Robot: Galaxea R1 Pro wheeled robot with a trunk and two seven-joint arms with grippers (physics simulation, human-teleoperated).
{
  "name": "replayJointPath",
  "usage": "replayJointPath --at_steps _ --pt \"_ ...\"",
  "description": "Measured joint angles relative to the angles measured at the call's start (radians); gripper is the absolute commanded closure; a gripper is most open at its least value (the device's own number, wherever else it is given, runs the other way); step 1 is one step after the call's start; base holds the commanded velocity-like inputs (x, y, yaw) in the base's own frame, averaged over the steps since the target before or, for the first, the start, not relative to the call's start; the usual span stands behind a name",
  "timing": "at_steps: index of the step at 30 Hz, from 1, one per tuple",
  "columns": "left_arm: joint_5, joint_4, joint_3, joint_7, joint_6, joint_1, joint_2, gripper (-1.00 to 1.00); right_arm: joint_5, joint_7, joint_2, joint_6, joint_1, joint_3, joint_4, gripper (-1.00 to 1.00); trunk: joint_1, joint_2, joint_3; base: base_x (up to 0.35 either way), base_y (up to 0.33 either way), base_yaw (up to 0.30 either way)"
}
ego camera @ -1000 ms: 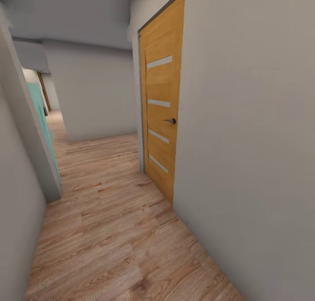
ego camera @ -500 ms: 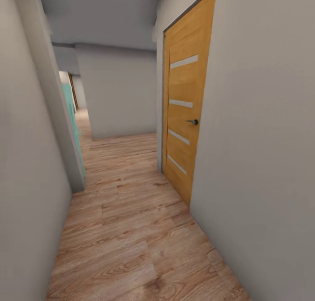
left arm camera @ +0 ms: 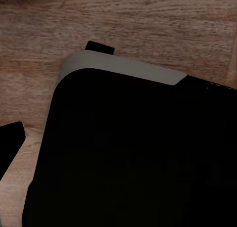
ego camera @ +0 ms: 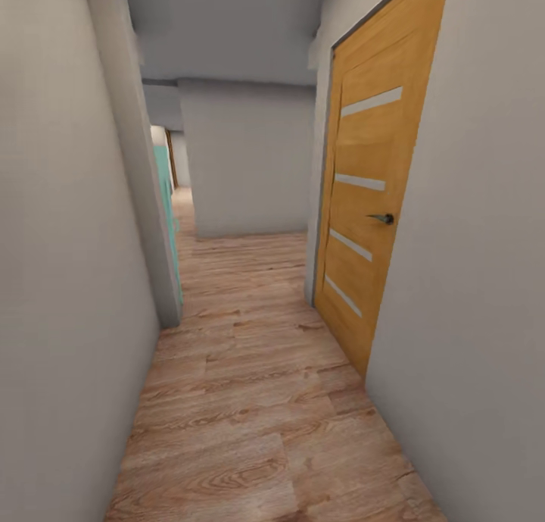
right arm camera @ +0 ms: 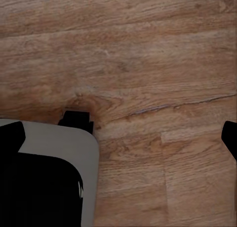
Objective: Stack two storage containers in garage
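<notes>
Two storage containers are your job, yet where they lie cannot be told from here: you are in a narrow corridor on a wood plank floor [ego camera: 250,401], with pale walls close on both sides. The orange door [ego camera: 363,204] on your right, shut, with four glass slits and a dark handle [ego camera: 382,218], is likely the way to the garage. This reads as a transit leg, so drive the base down the middle, mind the wall corner by the teal panel [ego camera: 165,196] on your left, and turn gently.

The head view gives you the corridor ahead, while the wrist views look straight down at the planks and the robot's dark base [left arm camera: 138,153]. In the right wrist view the right gripper [right arm camera: 123,138] has its fingertips spread wide apart with floor and a corner of the base between them. Of the left gripper [left arm camera: 121,138] one fingertip [left arm camera: 11,138] stands out against the floor; the other is lost against the base, so you cannot tell its spread.
</notes>
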Motion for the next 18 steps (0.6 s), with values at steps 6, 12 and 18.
replayJointPath --at_steps 6,12,18 --pt "0.0 0.0 0.0 0.0 0.002 0.0 -0.002 -1.0 0.0 0.0 0.0 -0.002 0.001 0.0 0.0 -1.0 0.0 0.0 0.0 0.321 0.0 0.196" --pt "0.0 0.001 0.0 0.0 0.009 0.0 -0.004 -1.0 0.0 0.001 0.0 -0.004 0.001 0.0 0.0 -1.0 0.0 0.0 0.0 0.322 0.0 0.039" --pt "-0.002 0.002 -0.001 0.0 0.013 0.0 -0.004 -1.0 0.001 0.003 0.0 -0.004 0.001 0.0 0.0 -1.0 0.0 0.0 0.0 0.322 0.0 0.001"
